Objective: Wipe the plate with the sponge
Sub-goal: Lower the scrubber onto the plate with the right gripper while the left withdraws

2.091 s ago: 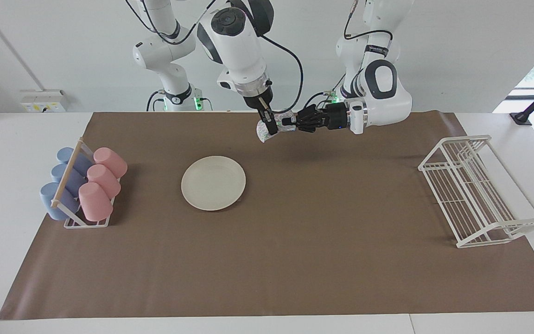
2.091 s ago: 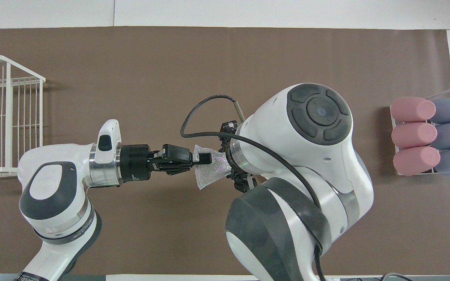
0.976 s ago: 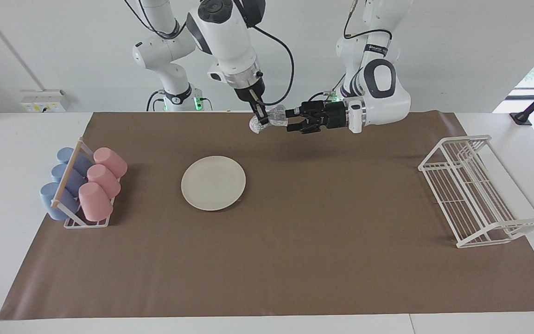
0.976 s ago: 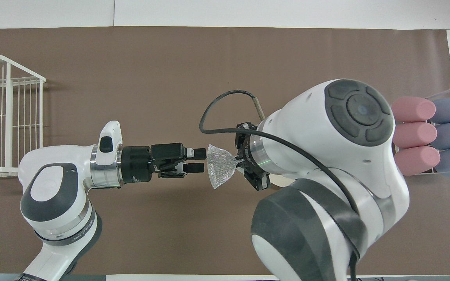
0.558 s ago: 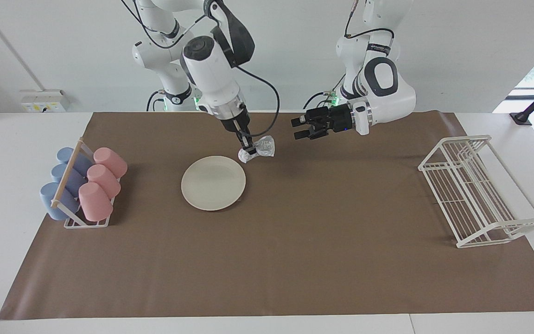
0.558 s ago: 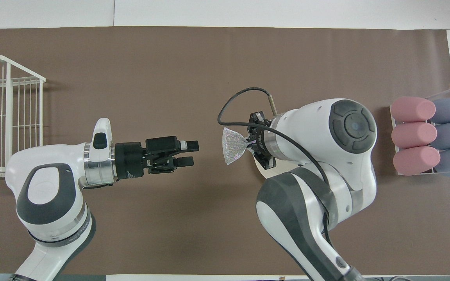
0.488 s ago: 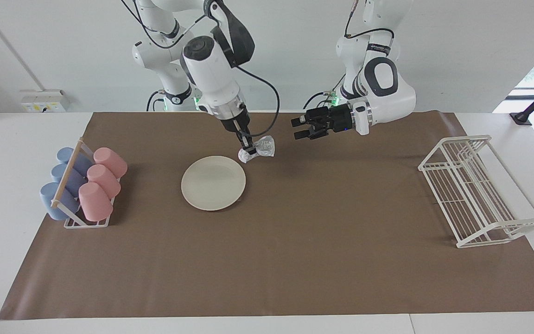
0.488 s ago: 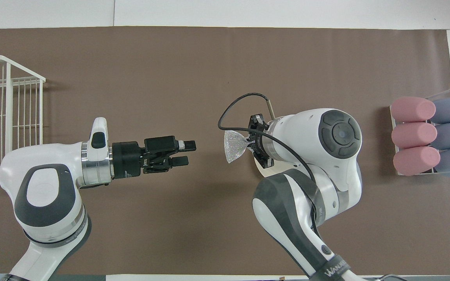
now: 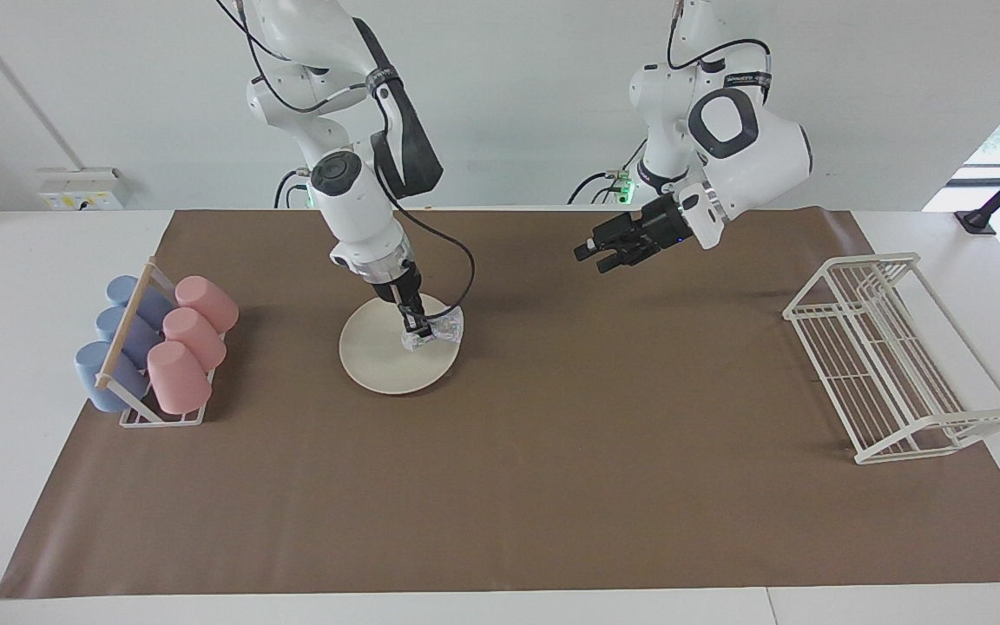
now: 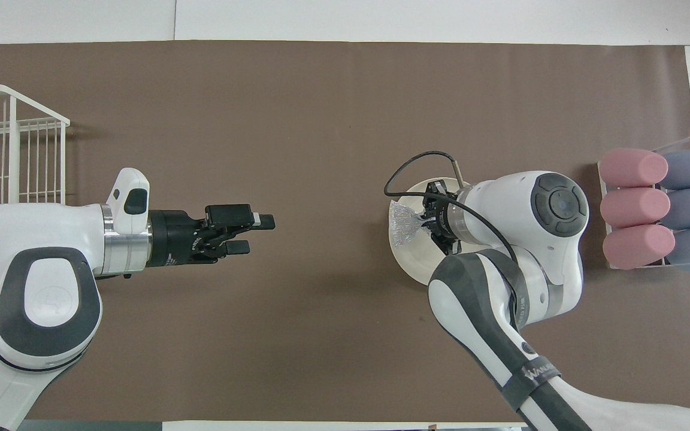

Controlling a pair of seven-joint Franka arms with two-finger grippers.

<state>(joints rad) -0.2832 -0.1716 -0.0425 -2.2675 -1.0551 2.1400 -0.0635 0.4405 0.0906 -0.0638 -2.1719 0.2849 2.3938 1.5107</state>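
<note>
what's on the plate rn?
The sponge, pinched in the shut right gripper, lies over the plate edge toward the left arm's end. The gripper hides part of the sponge, so contact can't be confirmed. Otherwise bare.

Facing view: high, across the table, looking at both arm bases.
Overhead view: above the robots' end, steeply down.
Shared: brown mat (image 9: 500, 486) (image 10: 321, 108), half-turned.

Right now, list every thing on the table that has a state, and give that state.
plate: flat on the brown mat, sponge on it.
sponge: held in the right gripper, down on the plate's edge.
right gripper: shut on the sponge.
left gripper: open, empty, raised over the mat.
pink cups: lying in the cup rack.
blue cups: lying in the cup rack.
wire dish rack: empty.
</note>
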